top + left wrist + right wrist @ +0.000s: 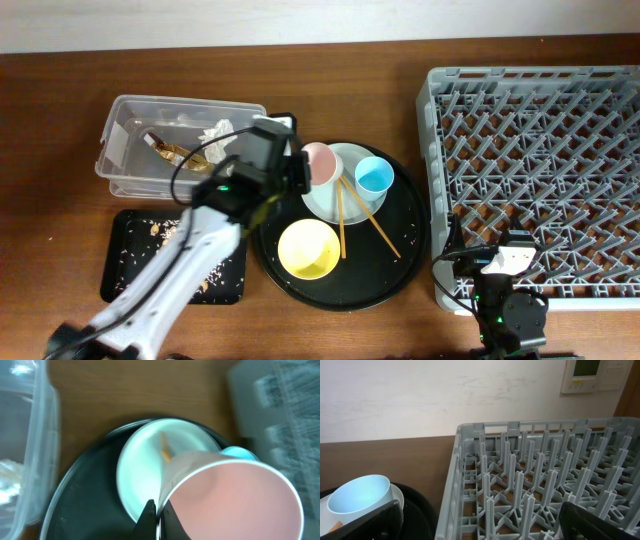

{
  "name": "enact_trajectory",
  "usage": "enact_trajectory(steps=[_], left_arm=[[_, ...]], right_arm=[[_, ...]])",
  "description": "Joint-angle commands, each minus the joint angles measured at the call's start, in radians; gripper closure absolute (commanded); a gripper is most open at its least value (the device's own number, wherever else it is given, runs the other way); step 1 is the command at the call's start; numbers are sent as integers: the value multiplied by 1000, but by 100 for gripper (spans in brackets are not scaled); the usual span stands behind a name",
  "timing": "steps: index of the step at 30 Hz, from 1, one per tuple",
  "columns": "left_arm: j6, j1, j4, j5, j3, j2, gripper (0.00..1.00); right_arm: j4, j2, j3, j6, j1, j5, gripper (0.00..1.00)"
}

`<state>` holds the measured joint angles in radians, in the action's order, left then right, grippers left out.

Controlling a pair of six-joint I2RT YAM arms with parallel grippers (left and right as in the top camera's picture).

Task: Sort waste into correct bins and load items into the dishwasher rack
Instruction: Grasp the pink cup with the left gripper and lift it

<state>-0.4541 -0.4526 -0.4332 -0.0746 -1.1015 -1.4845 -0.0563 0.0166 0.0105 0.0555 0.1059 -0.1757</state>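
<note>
The left pincer [305, 172] is closed narrow on the pink cup [320, 160], one finger inside the wall and one outside, just below the rim. From the wrist, the pink cup [235, 495] looks smooth and matte. It is pale salmon with a thin lighter lip, and it is empty, its mouth tipped toward the fingers [149, 519]. I can't tell whether its base is touching anything.

Just beyond the pincer and under the cup lies the pale green-white plate [352, 158], with the chopsticks [342, 230] slanting across it. The blue cup [374, 176] stands on the far side of the plate from the pincer. The yellow bowl [308, 248] sits close below the pincer on the round black tray [410, 220]. Behind the pincer is the clear tub [125, 165], holding a tissue ball [215, 135] and a brown wrapper [170, 150].

The right pincer [480, 527] is spread wide, raised over the near left corner of the grey rack [540, 150], well apart from the cup.
</note>
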Motion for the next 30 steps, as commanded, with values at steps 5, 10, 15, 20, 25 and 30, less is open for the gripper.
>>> enact_trajectory(steps=[5,10,15,20,25,30], left_arm=[[23,304,-2,-1076,-1,66,100],[26,389,-2,-1363,-1,67,100],[56,364,-3,-1377,0,67,100],[59,325,-2,-1377,0,67,100],[59,299,-2,-1377,0,67,100],[59,298,-2,-1378,0,67,100]], right_arm=[[14,-4,-5,6,5,11,2],[2,-3,-5,6,5,507,2],[11,-3,-5,230,5,674,2],[4,-3,-5,468,5,866,2],[-16,-2,-5,485,5,1049,2],[-18,-2,-5,567,5,1109,2]])
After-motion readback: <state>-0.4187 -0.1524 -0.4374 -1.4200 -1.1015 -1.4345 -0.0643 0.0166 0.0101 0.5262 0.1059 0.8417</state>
